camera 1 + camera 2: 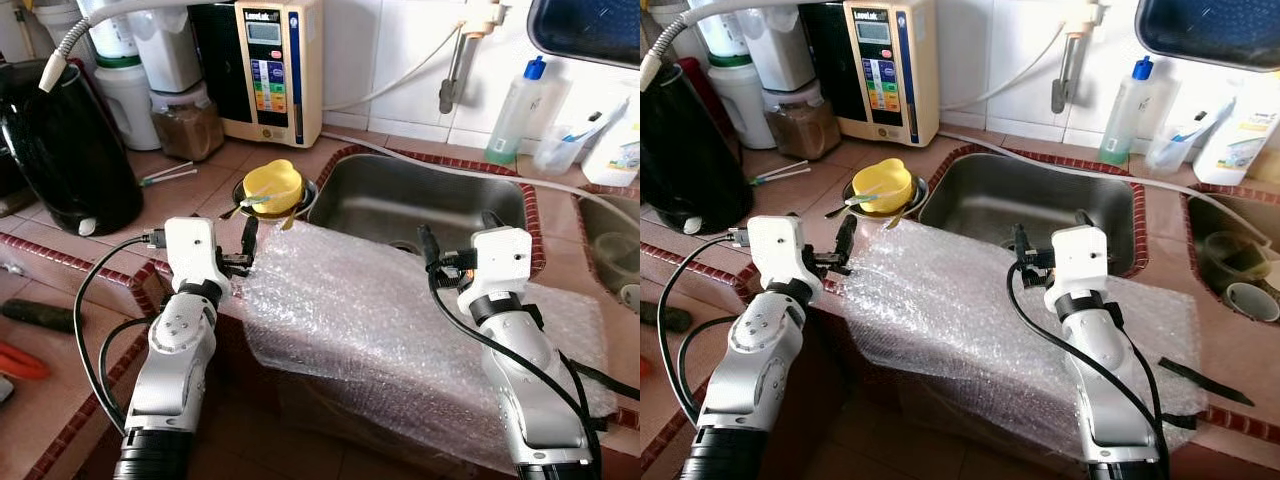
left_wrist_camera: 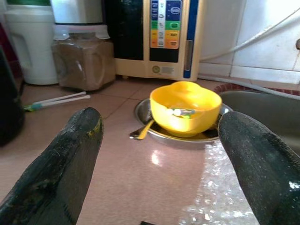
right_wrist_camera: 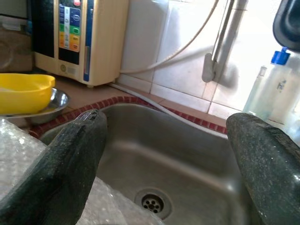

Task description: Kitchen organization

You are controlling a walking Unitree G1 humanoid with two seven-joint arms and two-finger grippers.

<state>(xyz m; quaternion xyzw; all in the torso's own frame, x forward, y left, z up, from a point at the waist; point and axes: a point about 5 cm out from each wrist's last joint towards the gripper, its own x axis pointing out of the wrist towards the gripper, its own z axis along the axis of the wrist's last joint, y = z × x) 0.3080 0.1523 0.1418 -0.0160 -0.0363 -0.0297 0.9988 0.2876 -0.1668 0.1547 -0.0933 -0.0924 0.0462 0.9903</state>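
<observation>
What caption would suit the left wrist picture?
Open left tool faces a yellow bowl in a steel dish on the counter.

Yellow bowl (image 1: 272, 186) on silver dish (image 2: 150, 133). Clear, bubble-patterned wrap (image 1: 400, 330), whitish sheen. Grey steel sink (image 1: 425, 205), dark red tile border. Terracotta-pink counter (image 1: 195, 190), glossy. Cream appliance (image 1: 275, 65), black front, multicoloured button panel. Black kettle (image 1: 65, 150). Brown contents in clear jar (image 1: 188, 122). Pale green bottle (image 1: 515, 110), blue cap. White wall tiles (image 1: 390, 50). Black fingers (image 2: 56, 173), silver-white arms, black cables.
</observation>
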